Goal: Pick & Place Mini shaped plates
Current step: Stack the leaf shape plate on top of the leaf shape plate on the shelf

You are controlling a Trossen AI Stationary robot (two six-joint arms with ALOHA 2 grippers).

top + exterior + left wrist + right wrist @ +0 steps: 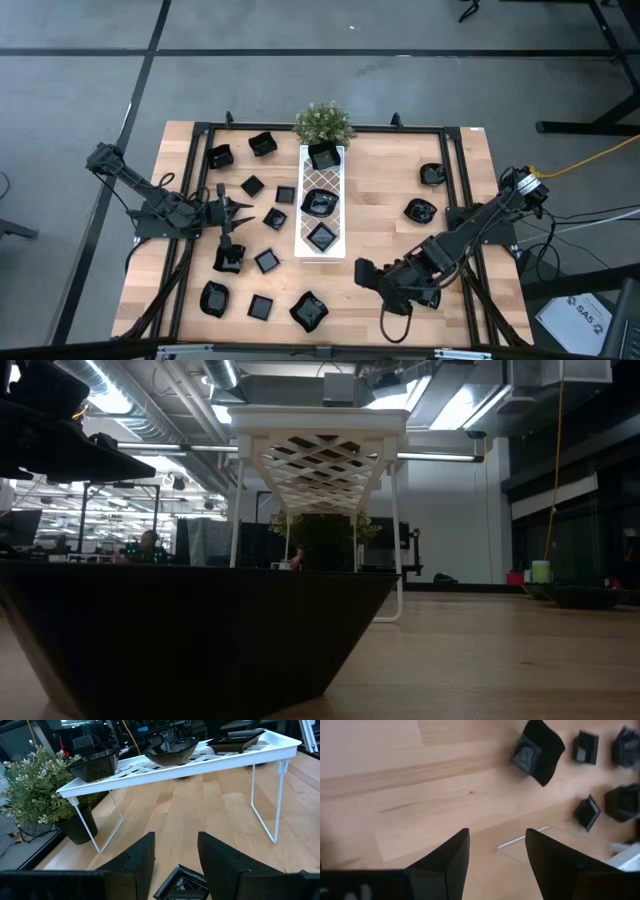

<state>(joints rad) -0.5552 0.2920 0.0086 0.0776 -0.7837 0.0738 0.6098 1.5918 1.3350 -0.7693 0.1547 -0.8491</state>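
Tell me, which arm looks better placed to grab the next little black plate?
Probably the left. Its open left gripper hovers among the loose mini plates, one small square plate lying right below its fingers. The right gripper, also open, faces bare table near the white tray.

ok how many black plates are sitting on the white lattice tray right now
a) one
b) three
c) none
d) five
b: the high view shows three mini shaped plates in a row on the white lattice tray, one at the plant end, one in the middle and one at the near end; the left wrist view shows three on top as well.
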